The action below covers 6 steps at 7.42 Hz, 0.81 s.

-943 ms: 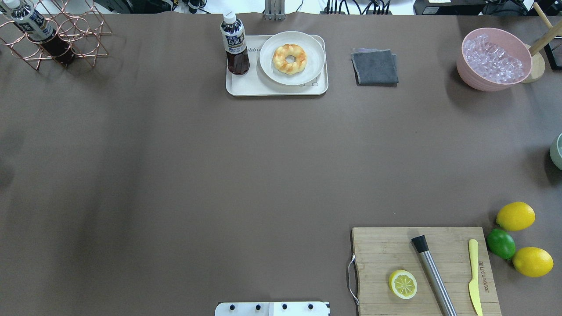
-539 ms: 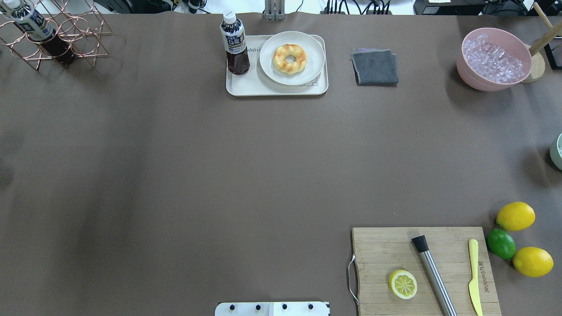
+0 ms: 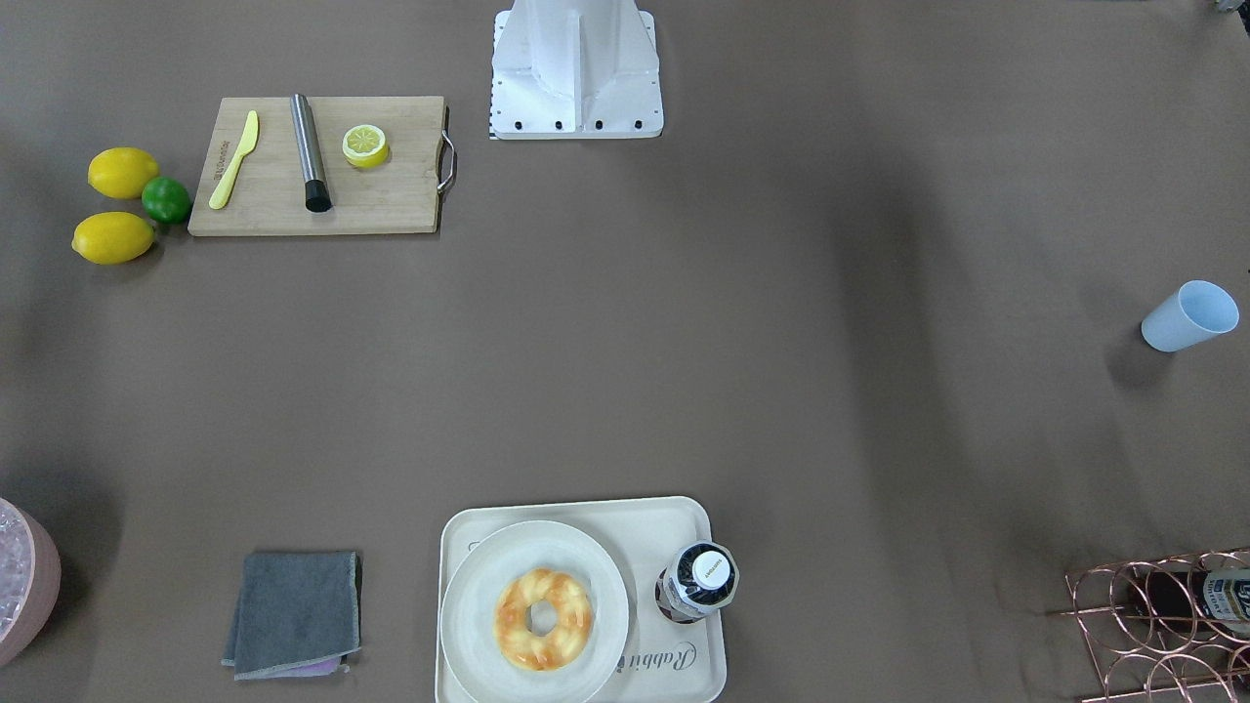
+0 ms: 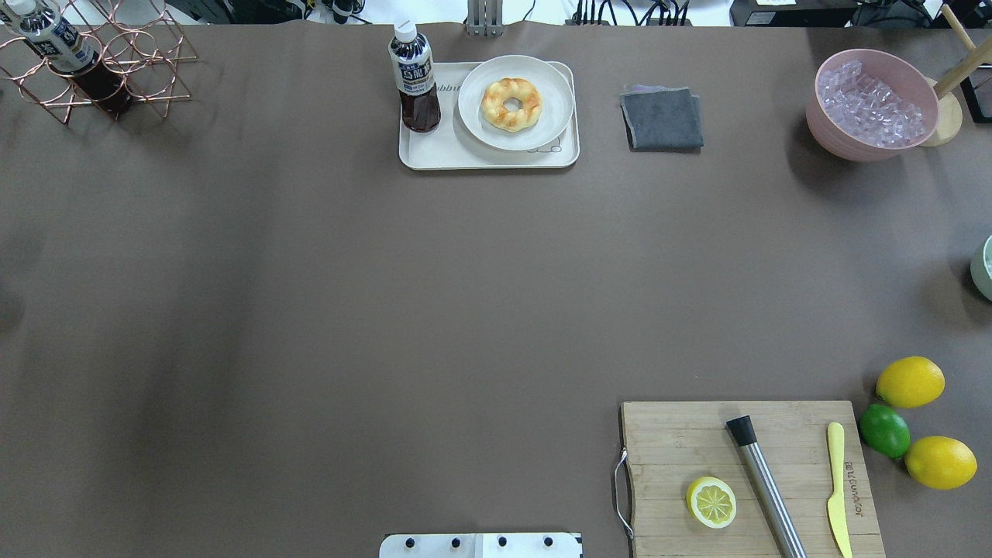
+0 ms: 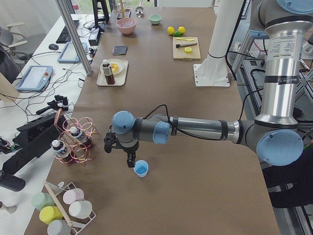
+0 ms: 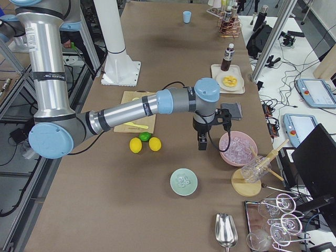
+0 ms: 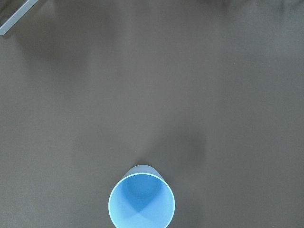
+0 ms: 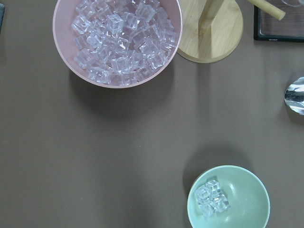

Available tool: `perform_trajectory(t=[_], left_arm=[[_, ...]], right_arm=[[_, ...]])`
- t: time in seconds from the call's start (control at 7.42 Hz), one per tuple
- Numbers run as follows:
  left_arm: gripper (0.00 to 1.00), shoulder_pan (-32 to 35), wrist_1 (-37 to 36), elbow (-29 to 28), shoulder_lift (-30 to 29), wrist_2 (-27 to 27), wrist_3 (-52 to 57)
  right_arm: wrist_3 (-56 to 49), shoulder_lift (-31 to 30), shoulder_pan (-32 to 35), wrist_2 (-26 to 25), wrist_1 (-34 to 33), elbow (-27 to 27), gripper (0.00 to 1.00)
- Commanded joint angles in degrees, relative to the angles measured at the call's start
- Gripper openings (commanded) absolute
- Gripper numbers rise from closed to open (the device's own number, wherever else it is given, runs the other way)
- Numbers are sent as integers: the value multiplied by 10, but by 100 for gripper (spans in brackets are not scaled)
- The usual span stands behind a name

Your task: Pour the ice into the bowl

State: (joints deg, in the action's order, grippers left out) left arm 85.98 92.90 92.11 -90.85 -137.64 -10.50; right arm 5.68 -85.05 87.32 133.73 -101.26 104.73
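Ice [image 8: 211, 197] — roughly four cubes — lies in one bowl [image 8: 249, 211].

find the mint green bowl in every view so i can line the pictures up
front-facing: not in it.
overhead: bowl, a sliver cut by the right edge, mid-height.
exterior left: bowl at the table's far end, top centre.
exterior right: bowl below centre, ice inside.
left wrist: not in it.
right wrist: bowl at bottom right, ice inside.
landmark: the pink tub, near the bowl wherever the bowl shows.
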Motion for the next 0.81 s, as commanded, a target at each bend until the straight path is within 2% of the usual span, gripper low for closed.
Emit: perform_trajectory(t=[0.0,0.27,0.54,0.67], left_arm=[[97,0,0,-1,0,0,0],[97,1,0,-1,0,0,0],[97,0,0,-2,1,0,0],[97,0,0,0,1,0,0]], right_arm=[[4,7,0,-14,-25,3,99],[4,5,0,-17,-18,-21,99],[4,2,0,-17,44,-68,99],[4,-2,1,-16,44,-66,99]])
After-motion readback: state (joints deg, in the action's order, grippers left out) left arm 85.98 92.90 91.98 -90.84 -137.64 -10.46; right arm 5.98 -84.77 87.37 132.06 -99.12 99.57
